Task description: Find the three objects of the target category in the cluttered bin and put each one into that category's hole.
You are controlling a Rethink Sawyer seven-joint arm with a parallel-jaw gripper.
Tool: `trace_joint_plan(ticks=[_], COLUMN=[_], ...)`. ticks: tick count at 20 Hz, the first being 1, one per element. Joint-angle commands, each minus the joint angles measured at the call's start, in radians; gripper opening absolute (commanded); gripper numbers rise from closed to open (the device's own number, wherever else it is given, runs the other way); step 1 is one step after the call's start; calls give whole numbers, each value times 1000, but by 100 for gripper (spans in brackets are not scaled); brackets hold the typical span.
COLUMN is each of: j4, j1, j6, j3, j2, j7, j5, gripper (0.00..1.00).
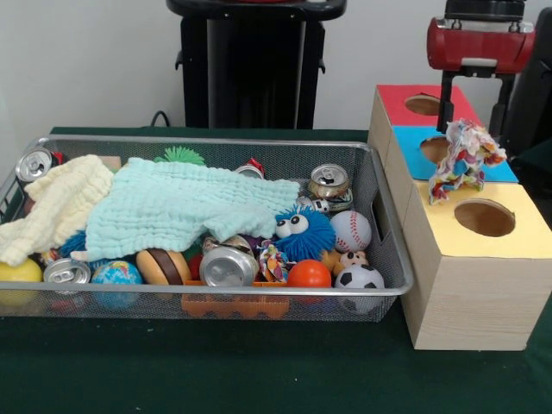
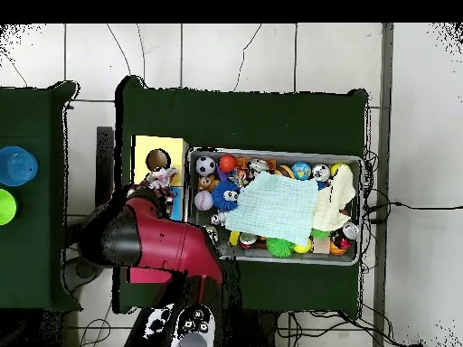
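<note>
My gripper [image 1: 472, 129] hangs over the wooden boxes at the right and is shut on a wrinkly confetti-patterned wad [image 1: 466, 161]. The wad dangles between the blue-surround hole and the yellow-surround hole [image 1: 485, 217] of the largest pale box [image 1: 466, 293], above the box tops. In the overhead view the wad [image 2: 161, 178] sits beside the yellow hole [image 2: 157, 160], with the red arm behind it. The silver mesh bin [image 1: 216, 141] lies to the left. A knotted multicolour rope [image 1: 272, 261] shows near its front, between a can and an orange ball.
A mint cloth [image 1: 181, 207] and a cream cloth [image 1: 52, 211] cover much of the bin. Around them lie silver cans [image 1: 226, 266], a fuzzy blue ball with eyes [image 1: 304, 233], a baseball [image 1: 351, 230] and a soccer ball [image 1: 359, 278]. The blue-surround hole [image 1: 435, 148] and red-surround hole [image 1: 423, 104] lie behind the yellow one.
</note>
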State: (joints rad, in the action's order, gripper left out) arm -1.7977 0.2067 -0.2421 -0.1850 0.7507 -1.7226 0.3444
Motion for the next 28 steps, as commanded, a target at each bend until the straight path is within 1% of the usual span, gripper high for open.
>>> trace_joint_plan(ticks=[1,6,8,9,11,14,19,28], j4=[60,70,89,116,144,168,162,165], j1=[-24,-30,-28,-22,-25,-29,-31,-20], j6=[-3,11,0,-22,-42,-54,-28,-21], j3=[69,75,70,59,59,61,68,57], j2=[-44,-52,-62,-72,-84,-97,-103,-109], j7=[-224,-222,-220,-219,-214,-210,-212,-222], j5=[52,56,56,57,58,58,56,56], gripper=[100,100,100,100,100,100,100,100])
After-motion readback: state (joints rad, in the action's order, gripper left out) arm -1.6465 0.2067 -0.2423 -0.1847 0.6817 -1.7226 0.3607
